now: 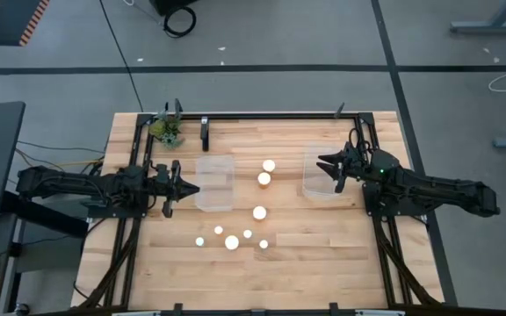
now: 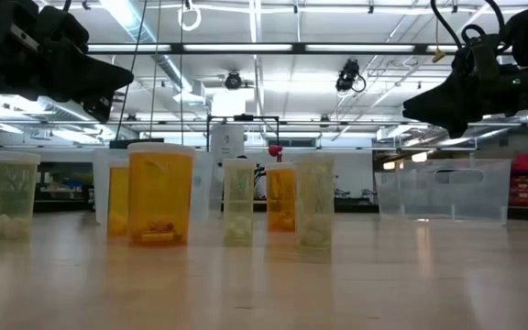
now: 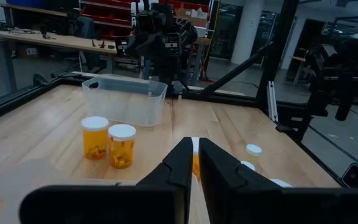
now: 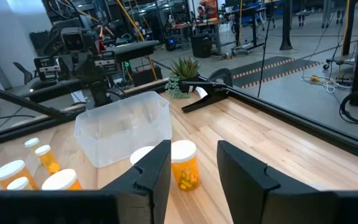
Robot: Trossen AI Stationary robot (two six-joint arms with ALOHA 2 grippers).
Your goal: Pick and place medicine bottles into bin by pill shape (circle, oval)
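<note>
Several small white-capped medicine bottles stand upright on their bases on the wooden table: two (image 1: 270, 164) (image 1: 263, 178) between the two clear bins, one (image 1: 259, 211) nearer, and a cluster (image 1: 232, 242) toward the near edge. In the low view the large ones are amber (image 2: 160, 194). My left gripper (image 1: 193, 187) hovers shut and empty at the left side of the left bin (image 1: 215, 183). My right gripper (image 1: 326, 168) hovers open and empty over the right bin (image 1: 323, 175). The right wrist view shows an amber bottle (image 4: 183, 163) beyond its fingers.
A small potted plant (image 1: 167, 129) stands at the far left corner, inside a dark frame rail (image 1: 271, 115) along the far edge. Both bins look empty. Bare wood (image 1: 323, 254) lies at the near right.
</note>
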